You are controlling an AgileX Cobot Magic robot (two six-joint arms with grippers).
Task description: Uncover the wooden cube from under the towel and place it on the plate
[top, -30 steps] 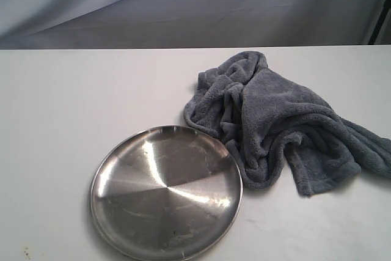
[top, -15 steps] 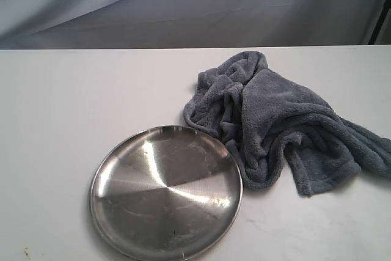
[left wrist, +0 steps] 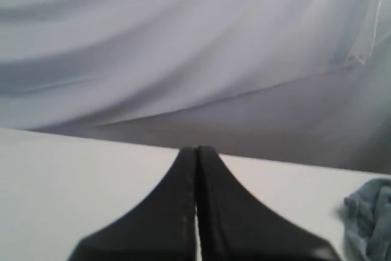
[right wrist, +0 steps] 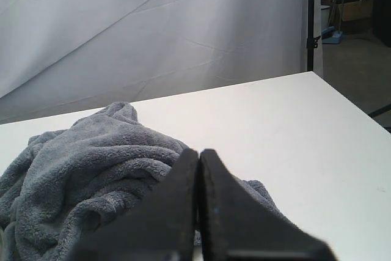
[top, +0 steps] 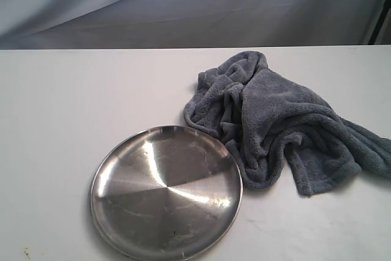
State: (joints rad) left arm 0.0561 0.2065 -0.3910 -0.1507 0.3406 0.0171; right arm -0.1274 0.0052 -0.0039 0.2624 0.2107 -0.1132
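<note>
A crumpled blue-grey towel (top: 278,129) lies heaped on the white table, right of the middle. The wooden cube is hidden. A round shiny steel plate (top: 166,192) rests at the front, its rim touching the towel's left edge. Neither arm shows in the exterior view. My left gripper (left wrist: 197,150) is shut with nothing in it, pointing over bare table, with a bit of the towel (left wrist: 369,218) off to one side. My right gripper (right wrist: 199,151) is shut and empty, close in front of the towel (right wrist: 85,163).
A grey cloth backdrop (top: 195,4) hangs behind the table's far edge. In the right wrist view the table's corner (right wrist: 314,74) drops off to a dark floor with a stand pole (right wrist: 310,16).
</note>
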